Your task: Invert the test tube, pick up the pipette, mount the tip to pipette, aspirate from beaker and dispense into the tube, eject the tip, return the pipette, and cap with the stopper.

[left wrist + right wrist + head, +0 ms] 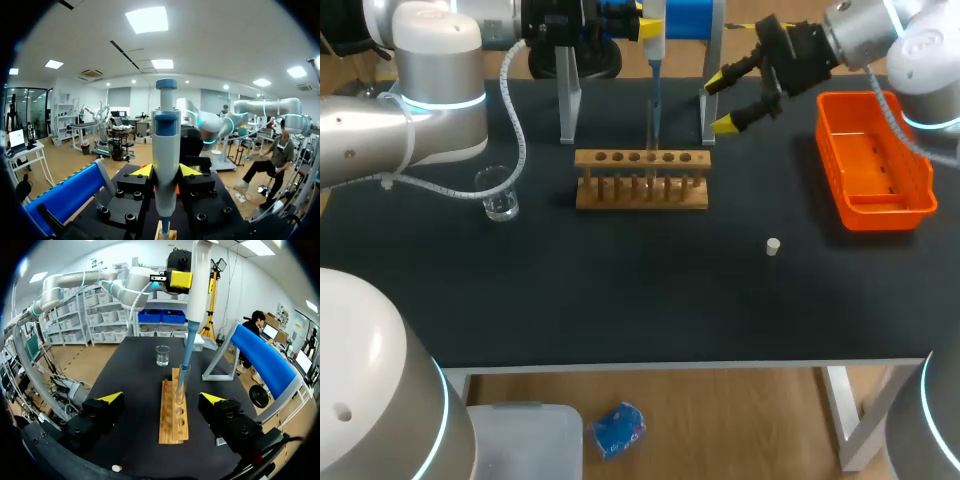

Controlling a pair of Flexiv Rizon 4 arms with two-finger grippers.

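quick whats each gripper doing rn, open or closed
left gripper: closed on the pipette
right gripper: open, holding nothing

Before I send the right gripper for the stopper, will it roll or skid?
The stopper looks tiny, so it is probably light and easily nudged aside. It seems to lie on its side, so it could roll if nudged.

- The pipette [655,50] is held upright, its tip [181,375] lowered into a tube [178,396] in the rack [642,190].
- The clear beaker [500,196] is set at the rack's 9 o'clock.
- The white stopper [773,246] is laid at its 4 o'clock.
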